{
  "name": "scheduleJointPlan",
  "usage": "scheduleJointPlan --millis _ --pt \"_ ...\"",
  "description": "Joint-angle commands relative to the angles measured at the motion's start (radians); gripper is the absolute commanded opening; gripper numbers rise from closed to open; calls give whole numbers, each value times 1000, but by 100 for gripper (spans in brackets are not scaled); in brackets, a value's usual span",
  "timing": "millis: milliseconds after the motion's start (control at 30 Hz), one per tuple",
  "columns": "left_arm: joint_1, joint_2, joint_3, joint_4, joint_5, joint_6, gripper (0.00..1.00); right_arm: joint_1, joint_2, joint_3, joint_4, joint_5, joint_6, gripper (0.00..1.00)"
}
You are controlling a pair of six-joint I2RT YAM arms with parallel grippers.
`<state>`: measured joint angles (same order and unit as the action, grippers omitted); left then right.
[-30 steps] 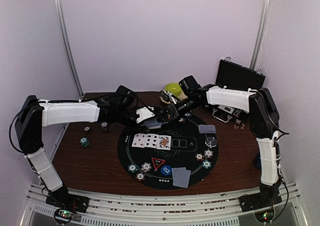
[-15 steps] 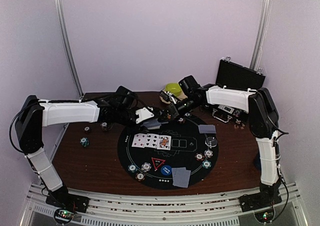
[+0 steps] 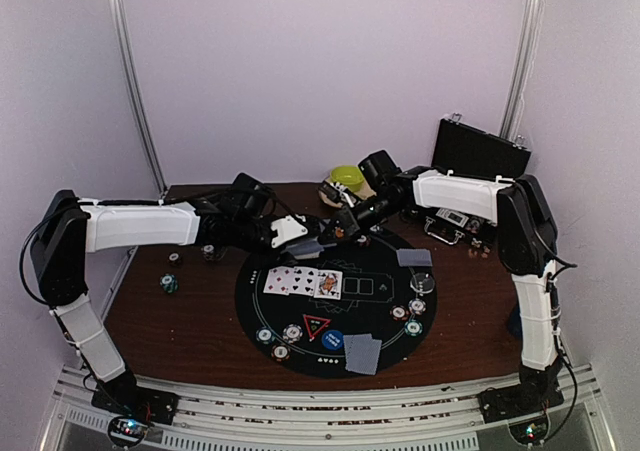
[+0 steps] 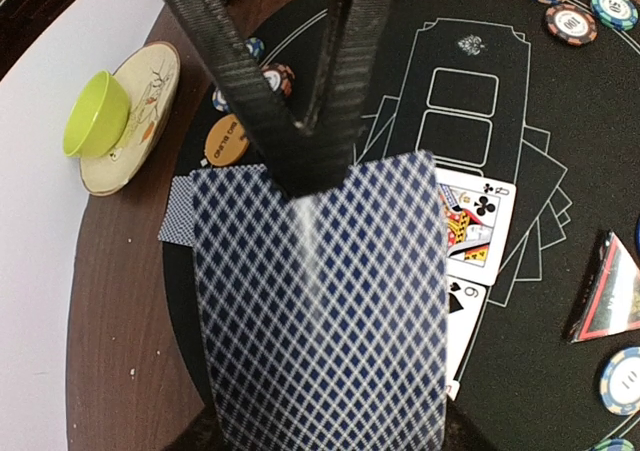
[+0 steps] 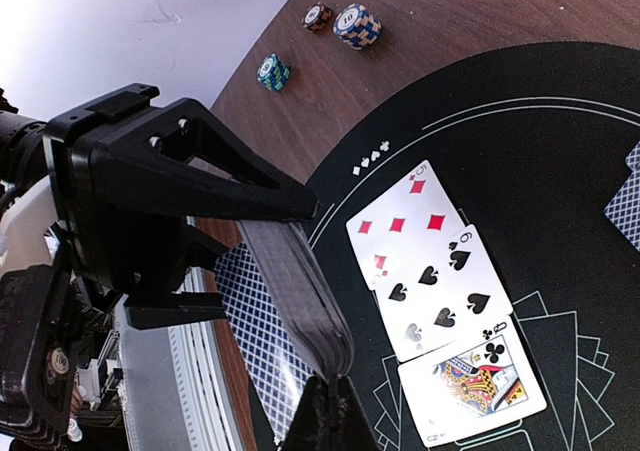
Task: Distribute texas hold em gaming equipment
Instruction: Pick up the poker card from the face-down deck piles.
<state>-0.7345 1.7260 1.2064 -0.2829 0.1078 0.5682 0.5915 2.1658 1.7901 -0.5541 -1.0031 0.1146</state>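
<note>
**Pose and count findings**

Left arm (image 3: 140,223) stretches rightward and right arm (image 3: 460,193) leftward, meeting above the mat (image 3: 385,311). Left gripper (image 3: 300,243) clamps the deck (image 5: 300,301). Right gripper (image 5: 326,391), tips pressed together, pinches the top card (image 4: 320,301) at its edge. Three face-up cards (image 3: 303,282) lie on the mat. Three chip stacks stand on the wood left of the mat. The deck hides the left fingertips.

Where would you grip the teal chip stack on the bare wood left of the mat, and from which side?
By its striped round edge, jaws across the width, coming down from above. The teal chip stack is a short column of chips standing on the table, so only its round side offers opposite faces to pinch. Its sides look free: the two other chip stacks stand apart from it.
</note>
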Motion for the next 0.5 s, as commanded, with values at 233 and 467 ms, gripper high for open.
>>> scheduleJointPlan --millis 233,467 --pt "18 -5 -8 68 10 -14 11 -19 4 18 -26 29 -13 0" --pt "20 -8 -22 79 4 -12 11 -23 -13 -3 12 -29 13 0"
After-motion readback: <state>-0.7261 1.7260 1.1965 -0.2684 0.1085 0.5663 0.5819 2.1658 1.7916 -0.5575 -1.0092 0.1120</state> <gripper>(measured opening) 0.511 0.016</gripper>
